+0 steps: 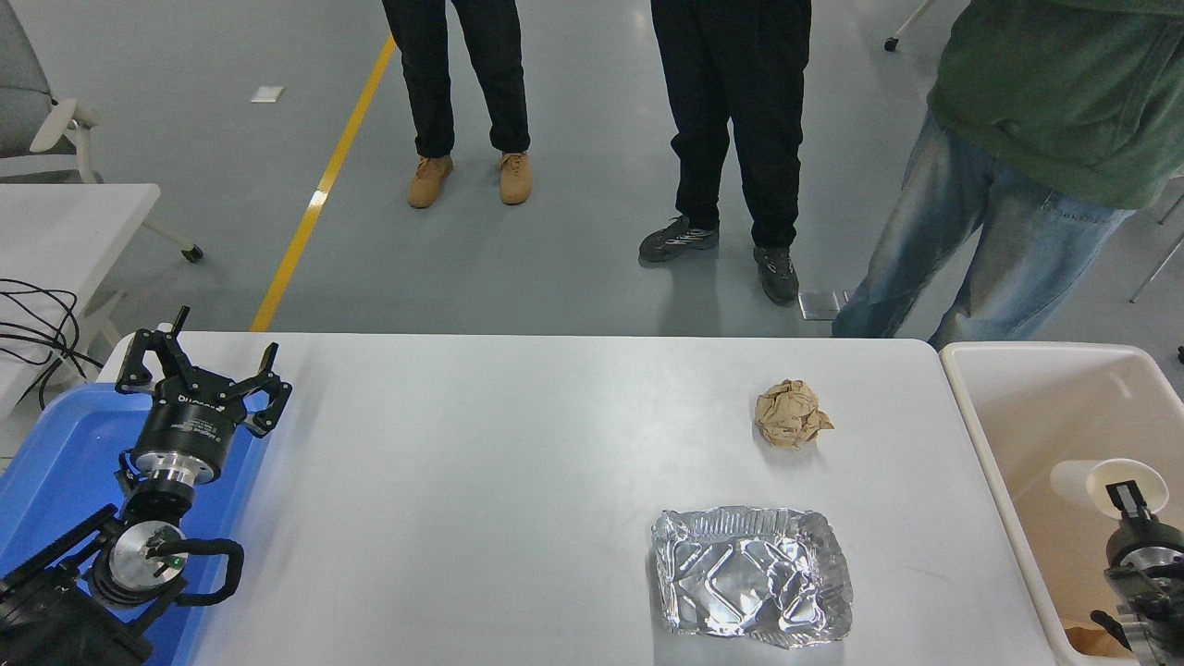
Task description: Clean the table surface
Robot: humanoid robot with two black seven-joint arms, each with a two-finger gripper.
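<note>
Head view shows us the table [518,481] filling the middle and lower part of the frame, its wide white top running from the left hand across to the beige bin at the right edge. On it we see two things, both in the right half: a crumpled ball of brown paper [791,414] toward the far side, and a crushed foil tray [751,575] nearer the bottom edge, well apart from the paper.

Our left hand [199,384] sits parked at the lower left, over a blue tray [55,462], with its fingers spread wide and nothing between them.

Our right hand [1130,504] comes in at the lower right corner, inside the beige bin [1027,416]. One finger reaches into the mouth of a white paper cup [1105,481] that the hand is holding sideways there.

At the top of the frame we see the legs of three people standing on the grey floor beyond the table.
</note>
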